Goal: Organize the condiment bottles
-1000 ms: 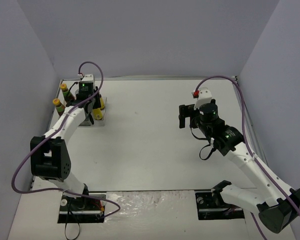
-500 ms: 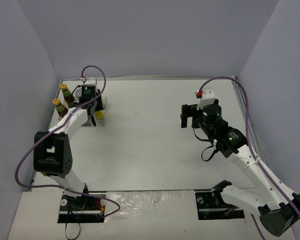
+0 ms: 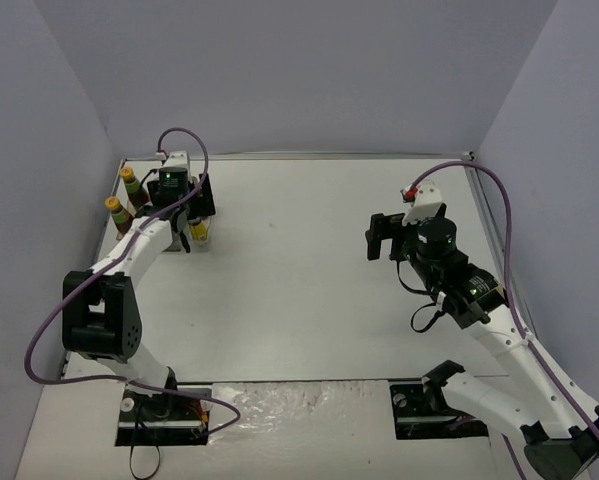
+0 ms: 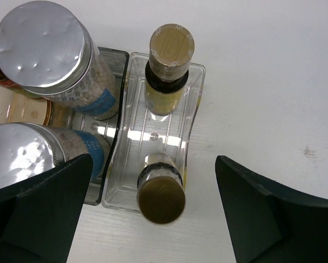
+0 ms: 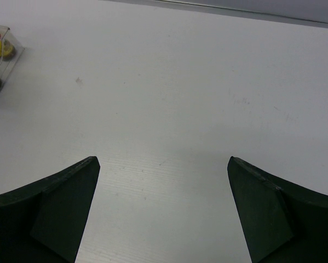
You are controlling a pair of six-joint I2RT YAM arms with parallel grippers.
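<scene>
In the left wrist view, two tiny yellow-labelled bottles stand in one compartment of the clear rack (image 4: 194, 104): a far one (image 4: 171, 46) and a near one (image 4: 161, 196). My left gripper (image 4: 154, 164) hangs open over the near one, with a finger on each side and neither touching it. Two silver-lidded, blue-banded jars (image 4: 43, 46) (image 4: 21, 159) fill the compartment to the left. Two slim dark bottles with yellow caps (image 3: 129, 181) (image 3: 114, 209) stand left of the rack. My right gripper (image 3: 383, 237) is open over bare table, holding nothing.
The rack (image 3: 200, 236) sits at the table's far left, close to the left wall. In the right wrist view it shows small at the upper left corner (image 5: 1, 55). The back wall and the table's back edge run behind it.
My left gripper has opened from shut, letting go of the near tiny bottle, which now stands in the rack. The right arm has drifted a little to the right.
</scene>
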